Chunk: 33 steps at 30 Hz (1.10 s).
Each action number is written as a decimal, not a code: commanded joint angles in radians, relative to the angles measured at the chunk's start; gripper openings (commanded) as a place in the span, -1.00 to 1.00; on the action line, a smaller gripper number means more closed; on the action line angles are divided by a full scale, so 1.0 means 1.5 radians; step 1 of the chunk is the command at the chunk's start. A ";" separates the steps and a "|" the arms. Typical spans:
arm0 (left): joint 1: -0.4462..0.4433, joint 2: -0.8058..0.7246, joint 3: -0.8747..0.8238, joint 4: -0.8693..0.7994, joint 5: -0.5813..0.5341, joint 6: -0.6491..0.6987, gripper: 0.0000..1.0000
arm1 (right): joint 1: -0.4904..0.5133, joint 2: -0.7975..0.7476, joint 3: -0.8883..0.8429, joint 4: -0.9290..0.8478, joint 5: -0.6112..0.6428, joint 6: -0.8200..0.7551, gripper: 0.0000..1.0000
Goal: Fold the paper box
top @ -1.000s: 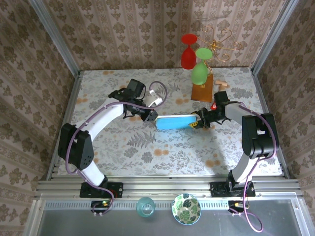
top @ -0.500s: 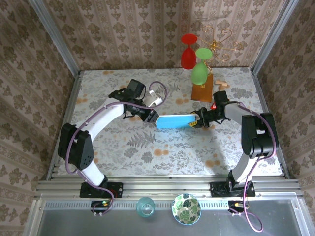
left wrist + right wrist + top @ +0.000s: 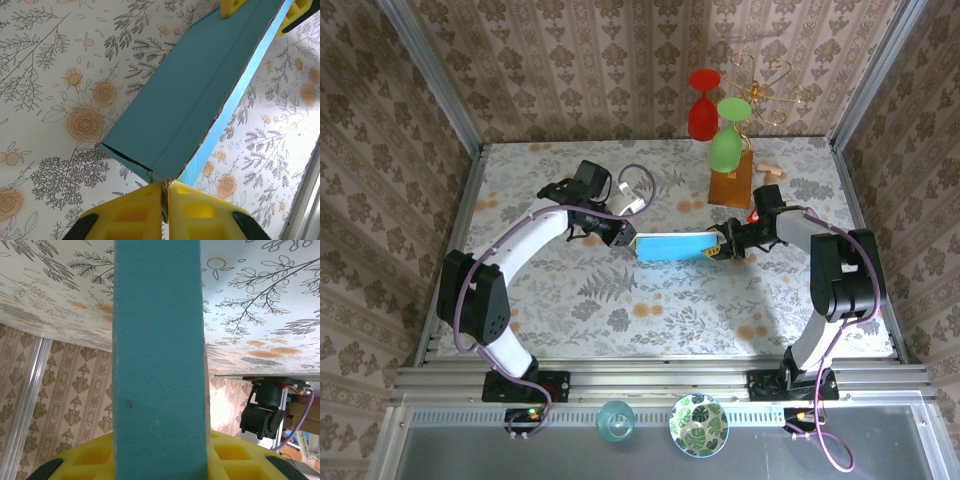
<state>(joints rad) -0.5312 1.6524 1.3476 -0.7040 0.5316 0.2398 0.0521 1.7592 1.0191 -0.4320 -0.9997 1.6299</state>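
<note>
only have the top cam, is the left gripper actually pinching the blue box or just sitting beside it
observer: pinching. left wrist view has the left gripper shut on a corner edge of the paper box
operator: and the right one
observer: right wrist view has the blue panel running straight down between the right gripper's yellow fingers
operator: box fully flat?
observer: no, left wrist view shows a dark slit at its near end, layers slightly parted
</note>
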 commanded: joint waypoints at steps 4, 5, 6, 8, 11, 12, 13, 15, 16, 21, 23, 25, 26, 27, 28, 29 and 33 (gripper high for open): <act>-0.004 0.012 0.015 -0.007 0.022 -0.015 -0.85 | -0.003 0.016 -0.019 0.013 0.090 0.037 -0.44; -0.004 0.013 0.015 -0.005 0.022 -0.023 -0.86 | -0.003 0.015 -0.022 0.019 0.093 0.044 -0.42; -0.007 0.015 0.015 -0.003 0.020 -0.030 -0.86 | -0.002 0.015 -0.023 0.028 0.093 0.050 -0.42; -0.011 0.017 0.014 0.003 0.014 -0.044 -0.89 | -0.002 0.013 -0.025 0.037 0.096 0.061 -0.41; -0.017 0.018 0.013 0.011 0.001 -0.070 -0.92 | -0.002 0.010 -0.026 0.044 0.103 0.075 -0.41; -0.019 0.020 0.015 0.012 -0.004 -0.078 -0.93 | -0.001 0.008 -0.027 0.044 0.105 0.078 -0.40; -0.020 0.020 0.017 0.012 -0.015 -0.089 -0.95 | -0.002 0.006 -0.029 0.047 0.108 0.084 -0.40; -0.022 0.020 0.015 0.017 -0.037 -0.118 -0.96 | -0.001 0.001 -0.037 0.064 0.112 0.103 -0.39; -0.023 0.018 0.010 0.027 -0.042 -0.137 -0.96 | 0.001 -0.001 -0.040 0.075 0.114 0.112 -0.39; -0.027 0.020 0.001 0.057 -0.066 -0.212 -0.98 | 0.002 -0.004 -0.043 0.085 0.122 0.130 -0.39; -0.030 0.020 0.000 0.067 -0.074 -0.238 -0.97 | 0.003 -0.008 -0.047 0.095 0.125 0.142 -0.39; -0.032 0.022 -0.007 0.080 -0.080 -0.259 -0.97 | 0.003 -0.010 -0.050 0.105 0.129 0.152 -0.39; -0.032 0.021 -0.013 0.091 -0.080 -0.270 -0.98 | 0.002 -0.011 -0.051 0.108 0.129 0.155 -0.39; -0.032 0.021 -0.017 0.101 -0.080 -0.281 -0.98 | 0.003 -0.011 -0.051 0.111 0.130 0.157 -0.39; -0.032 0.024 -0.020 0.108 -0.078 -0.288 -0.98 | 0.003 -0.011 -0.050 0.112 0.131 0.159 -0.39; -0.032 0.027 -0.021 0.111 -0.078 -0.295 -0.98 | 0.003 -0.010 -0.050 0.112 0.132 0.160 -0.39; -0.033 0.033 -0.034 0.139 -0.083 -0.321 -0.98 | 0.003 -0.012 -0.054 0.119 0.137 0.169 -0.39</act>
<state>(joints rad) -0.5632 1.6707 1.3312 -0.5209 0.3981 -0.1802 0.0532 1.7355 0.9707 -0.2440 -0.9565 1.8549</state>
